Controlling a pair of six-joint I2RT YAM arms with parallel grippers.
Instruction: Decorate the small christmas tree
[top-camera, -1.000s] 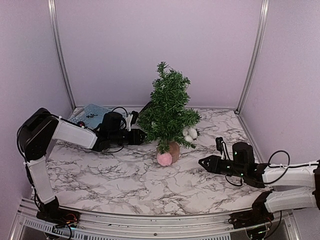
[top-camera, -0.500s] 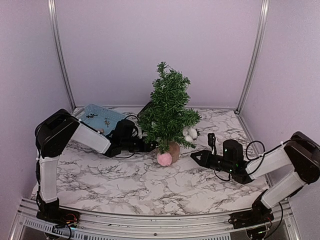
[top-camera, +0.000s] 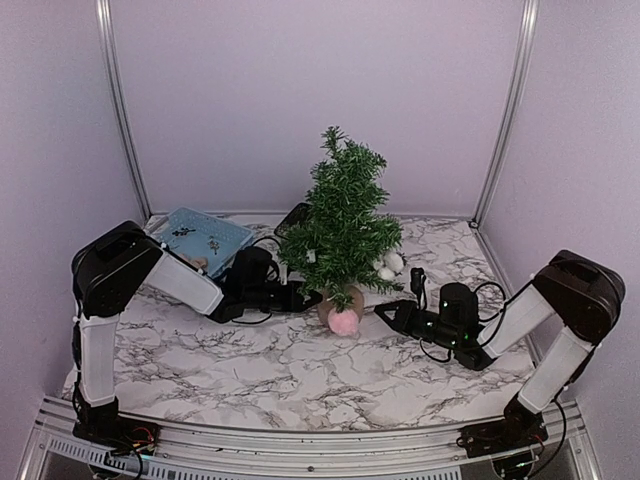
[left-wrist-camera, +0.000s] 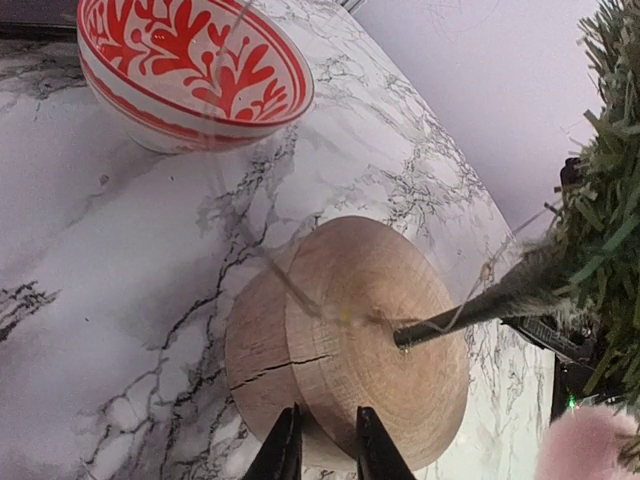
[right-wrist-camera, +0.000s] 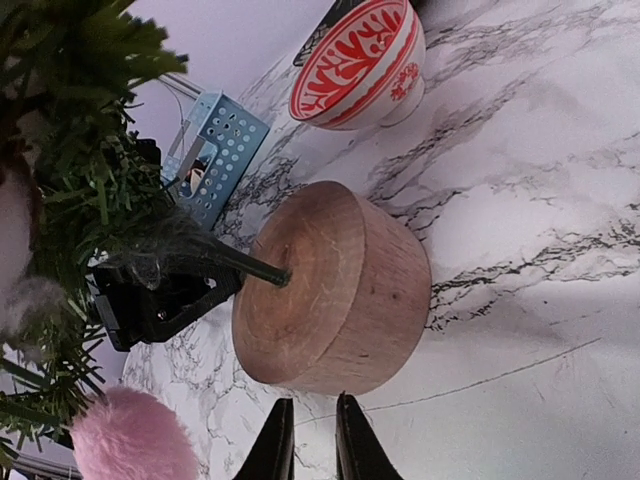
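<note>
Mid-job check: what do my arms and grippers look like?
The left arm and right arm have white links between bulky black joints, with thin black cables looping by the wrists. Small green lights glow on the right wrist. The left gripper and right gripper each end in two slim, tapered black fingers.

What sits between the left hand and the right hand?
The small christmas tree, standing on its wooden stump base, with a pink pom-pom just in front. The top view shows the left hand and right hand flanking it.
</note>
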